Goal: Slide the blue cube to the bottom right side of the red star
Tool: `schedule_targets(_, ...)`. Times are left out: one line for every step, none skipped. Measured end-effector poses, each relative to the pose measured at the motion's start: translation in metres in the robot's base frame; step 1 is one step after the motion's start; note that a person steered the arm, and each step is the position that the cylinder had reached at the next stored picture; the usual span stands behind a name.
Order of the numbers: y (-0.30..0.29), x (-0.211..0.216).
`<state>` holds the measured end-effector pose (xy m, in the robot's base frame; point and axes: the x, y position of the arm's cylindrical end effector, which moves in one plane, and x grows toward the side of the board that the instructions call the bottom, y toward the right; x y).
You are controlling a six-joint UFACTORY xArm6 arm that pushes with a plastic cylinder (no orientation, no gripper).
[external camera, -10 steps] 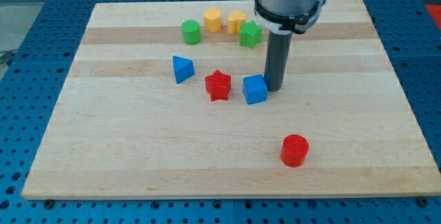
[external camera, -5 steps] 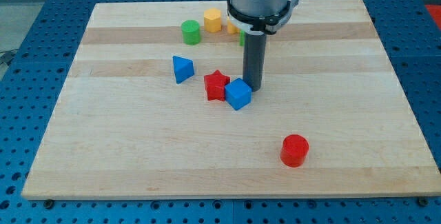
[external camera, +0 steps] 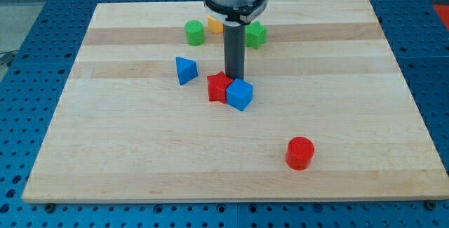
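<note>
While the blue cube (external camera: 239, 94) sits touching the red star (external camera: 219, 87) on the star's lower right, my tip (external camera: 234, 81) rests just above the two, at the seam where they meet, so I judge the task to be at its closing step — the cube looks placed, or very nearly so. Any next move calls for restraint: at most a light nudge from the view's top to seat the cube a little lower against the star, and then a clean retreat upward along the table (external camera: 140, 158) without dragging either piece. I have no jaws to speak of, only a straight dark rod, so nothing is held; all contact is a push. Both blocks look like smooth, matte moulded pieces with crisp edges, the cube turned slightly so a corner faces the view's bottom, the star blunt-pointed and low. Pale wood with a visible grain and darker strips makes up the table, which looks slick enough for blocks to skid. Near by lie a blue triangle (external camera: 185, 70) to the left, a green cylinder (external camera: 194, 32), a yellow block (external camera: 214, 24) partly hidden behind the rod, a green star (external camera: 255, 34), and — well apart — a red cylinder (external camera: 300, 152).
</note>
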<state>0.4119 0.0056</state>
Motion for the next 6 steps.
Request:
schedule_targets(0.045, -0.006)
schedule_targets(0.057, -0.006)
schedule_targets(0.048, 0.03)
schedule_targets(0.016, 0.057)
schedule_targets(0.016, 0.055)
schedule_targets(0.016, 0.018)
